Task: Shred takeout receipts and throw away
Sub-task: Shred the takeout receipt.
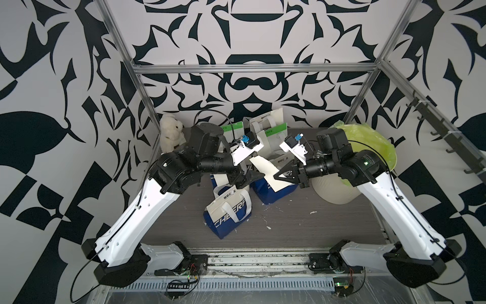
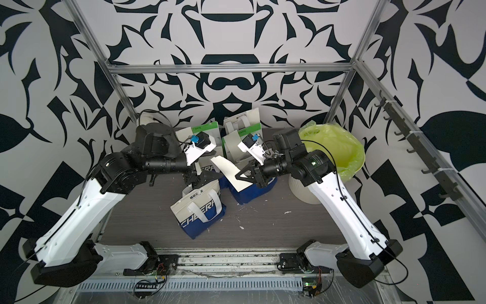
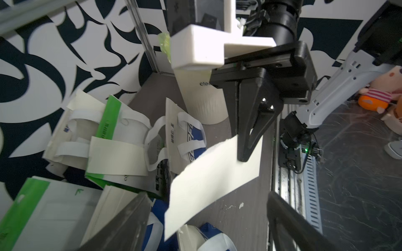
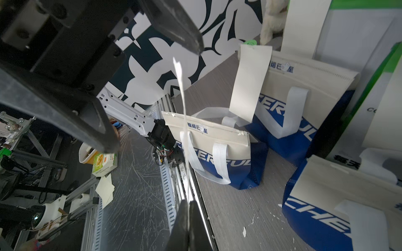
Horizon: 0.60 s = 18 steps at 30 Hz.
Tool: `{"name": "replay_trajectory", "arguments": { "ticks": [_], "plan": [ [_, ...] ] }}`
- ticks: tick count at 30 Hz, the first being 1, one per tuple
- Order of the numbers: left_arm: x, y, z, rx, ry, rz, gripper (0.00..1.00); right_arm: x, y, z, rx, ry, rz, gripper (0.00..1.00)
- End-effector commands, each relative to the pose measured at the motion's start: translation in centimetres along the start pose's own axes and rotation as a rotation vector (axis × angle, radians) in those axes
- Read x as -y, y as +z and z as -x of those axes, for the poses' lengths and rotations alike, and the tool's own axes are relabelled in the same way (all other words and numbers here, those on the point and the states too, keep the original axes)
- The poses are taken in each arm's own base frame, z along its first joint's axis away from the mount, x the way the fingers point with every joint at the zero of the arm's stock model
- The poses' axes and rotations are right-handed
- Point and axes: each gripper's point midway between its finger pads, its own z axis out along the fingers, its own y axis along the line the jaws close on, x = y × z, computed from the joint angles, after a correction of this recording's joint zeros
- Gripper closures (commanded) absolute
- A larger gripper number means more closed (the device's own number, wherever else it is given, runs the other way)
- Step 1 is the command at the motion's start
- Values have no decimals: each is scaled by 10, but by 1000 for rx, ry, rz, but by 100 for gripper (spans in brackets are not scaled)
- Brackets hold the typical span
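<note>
At the front of the grey tabletop (image 1: 302, 226), among tiny white paper scraps (image 4: 244, 231), the nearest blue-and-white handled bag (image 1: 227, 219) stands with its top closed, so its contents are hidden. Just behind it to the right, another blue-and-white bag (image 1: 272, 196) sits beneath the two grippers, its inside likewise out of sight. Above that bag the right gripper (image 1: 275, 177) is pinched tight on one end of a takeout receipt (image 1: 263, 168), holding it in the air. The left gripper (image 3: 208, 193) stands wide, one finger on each side of the receipt's free end without clearly touching it. The receipt is a thin, blank, cream-white slip with one long edge ragged. A second receipt (image 4: 250, 82) hangs down the face of a blue-and-white bag, and a third receipt (image 3: 117, 157) lies across a green-and-white bag (image 3: 112, 115). Off to the right, a white ribbed waste bin (image 1: 334, 193) carries a yellow-green liner (image 1: 373, 147); what lies inside I cannot tell. At the back stand more green-and-white bags (image 1: 274, 129), and a white plush bear (image 1: 171, 131) sits in the far left corner.
</note>
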Motion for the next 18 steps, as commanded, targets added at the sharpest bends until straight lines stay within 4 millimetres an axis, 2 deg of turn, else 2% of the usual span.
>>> {"name": "replay_trajectory", "arguments": {
  "ticks": [1, 4, 7, 9, 13, 18],
  "plan": [
    [8, 11, -4, -33, -12, -87, 14, -10, -5, -2, -24, -49, -6, 100],
    [9, 21, 0, -25, -34, -127, 14, -10, -1, -6, -44, -50, -8, 100],
    [14, 26, 5, 2, -50, -176, 22, -6, 1, -8, -54, -49, -29, 100],
    [18, 27, 5, 7, -50, -204, 30, -4, 1, -7, -53, -50, -40, 100],
    [25, 24, 1, 12, -44, -228, 41, -6, 0, -6, -46, -53, -41, 100],
    [30, 21, 2, 42, -44, -251, 48, -6, 1, -7, -50, -47, -37, 100]
  ]
}}
